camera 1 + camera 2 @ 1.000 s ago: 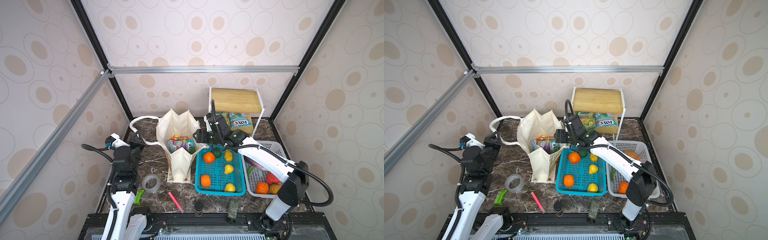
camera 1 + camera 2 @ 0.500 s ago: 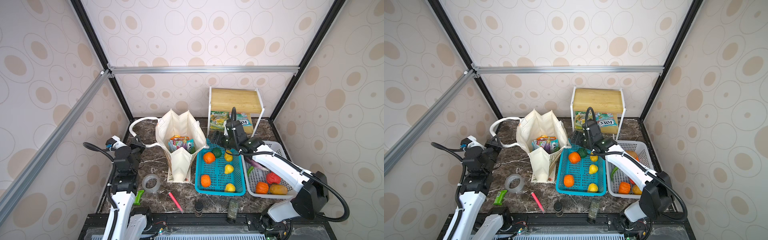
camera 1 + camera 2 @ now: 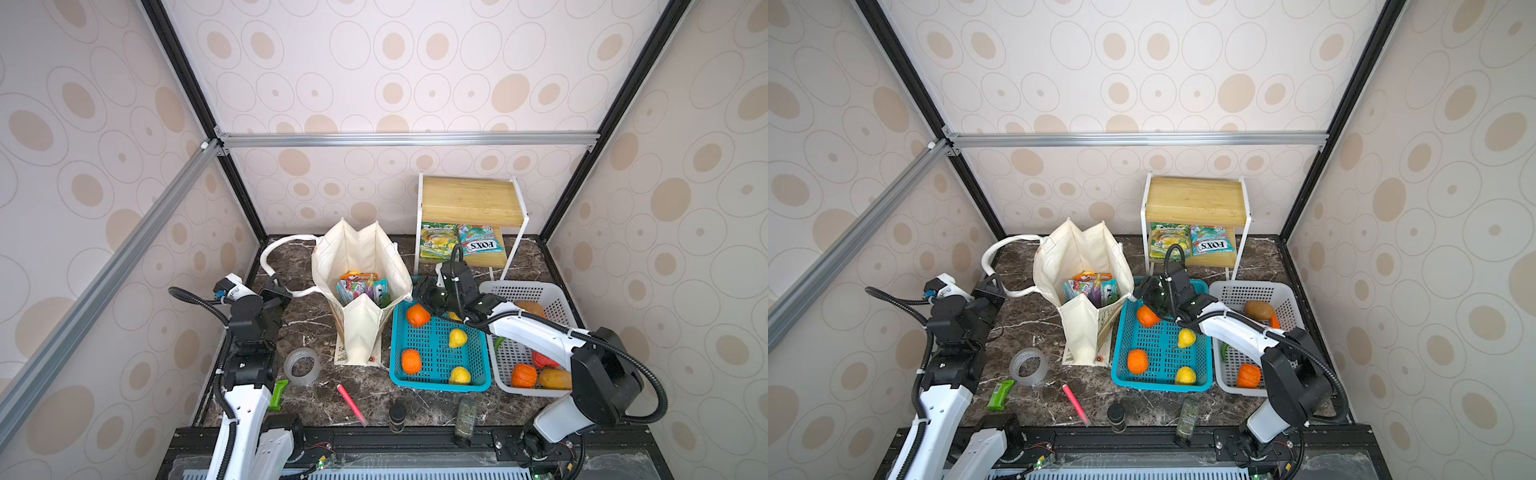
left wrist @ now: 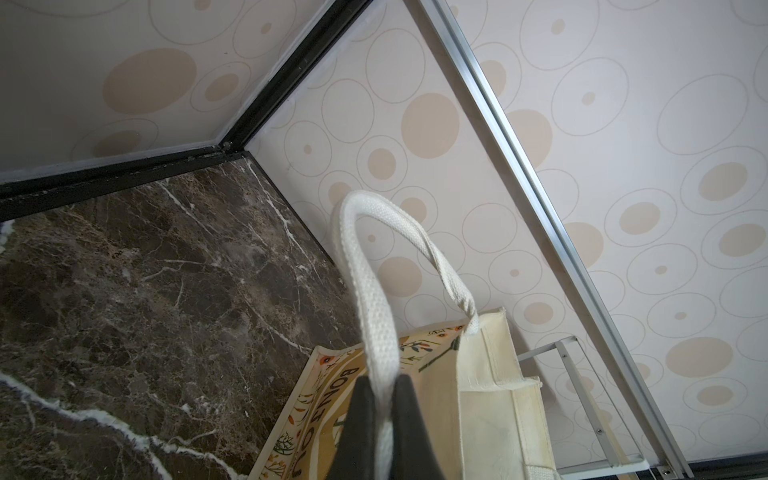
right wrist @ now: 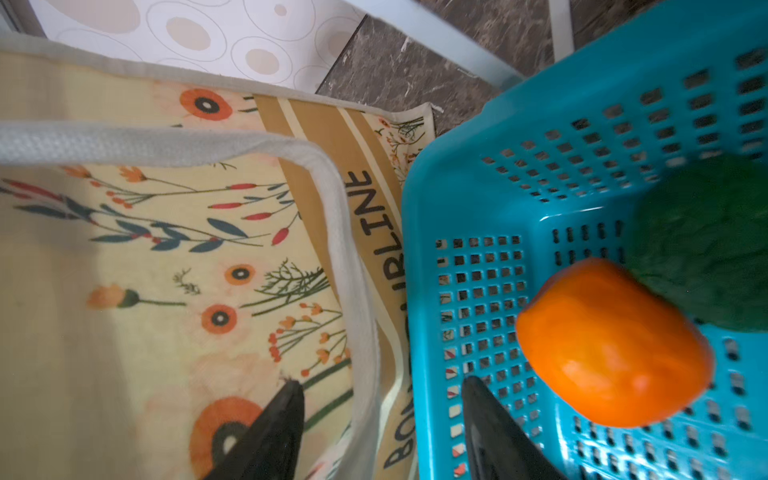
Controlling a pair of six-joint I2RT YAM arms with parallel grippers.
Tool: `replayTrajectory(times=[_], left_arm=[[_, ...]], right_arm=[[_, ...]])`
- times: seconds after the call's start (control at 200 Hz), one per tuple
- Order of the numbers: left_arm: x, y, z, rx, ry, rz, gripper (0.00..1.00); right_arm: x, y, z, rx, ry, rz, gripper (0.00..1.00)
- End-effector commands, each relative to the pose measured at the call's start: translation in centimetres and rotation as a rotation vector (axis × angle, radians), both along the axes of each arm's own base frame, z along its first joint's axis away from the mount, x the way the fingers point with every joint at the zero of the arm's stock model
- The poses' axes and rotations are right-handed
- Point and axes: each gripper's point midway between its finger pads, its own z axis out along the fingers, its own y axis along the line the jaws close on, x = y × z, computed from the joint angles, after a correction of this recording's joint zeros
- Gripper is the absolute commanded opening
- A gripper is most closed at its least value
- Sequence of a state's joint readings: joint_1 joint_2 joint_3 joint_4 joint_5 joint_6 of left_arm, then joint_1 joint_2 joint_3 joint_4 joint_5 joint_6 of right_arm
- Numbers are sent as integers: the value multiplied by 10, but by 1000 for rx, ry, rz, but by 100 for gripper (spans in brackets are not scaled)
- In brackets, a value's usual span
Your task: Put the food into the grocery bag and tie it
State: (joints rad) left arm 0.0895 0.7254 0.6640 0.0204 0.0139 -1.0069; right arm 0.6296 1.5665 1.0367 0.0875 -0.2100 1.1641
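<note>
desk [image 3: 309, 326]: dark white-veined marble | room: cream oval-print walls [image 3: 415, 54] | left end effector [image 4: 383, 381]: clamped on white woven bag handle [image 4: 365, 282] | right end effector [image 5: 381, 383]: apart

- Left arm [image 3: 249, 332]: white lower link, black blocky joints above it.
- Right arm [image 3: 536, 334]: white links, bulky black elbow.
- Cables [image 3: 195, 297]: black, ribbed, one looping off each arm.
- Right gripper [image 5: 380, 390]: black fingers [image 5: 266, 436] tapering to points.
</note>
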Motion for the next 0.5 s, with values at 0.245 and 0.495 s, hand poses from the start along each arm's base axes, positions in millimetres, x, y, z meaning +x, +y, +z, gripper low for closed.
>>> replayTrajectory(times=[0.245, 0.495], left_arm=[[-6, 2, 9, -10, -41, 13, 0], [-6, 2, 7, -23, -41, 9, 0]], right_arm=[[-4, 52, -4, 298, 80, -42, 57], [2, 71, 14, 321, 30, -58, 44]])
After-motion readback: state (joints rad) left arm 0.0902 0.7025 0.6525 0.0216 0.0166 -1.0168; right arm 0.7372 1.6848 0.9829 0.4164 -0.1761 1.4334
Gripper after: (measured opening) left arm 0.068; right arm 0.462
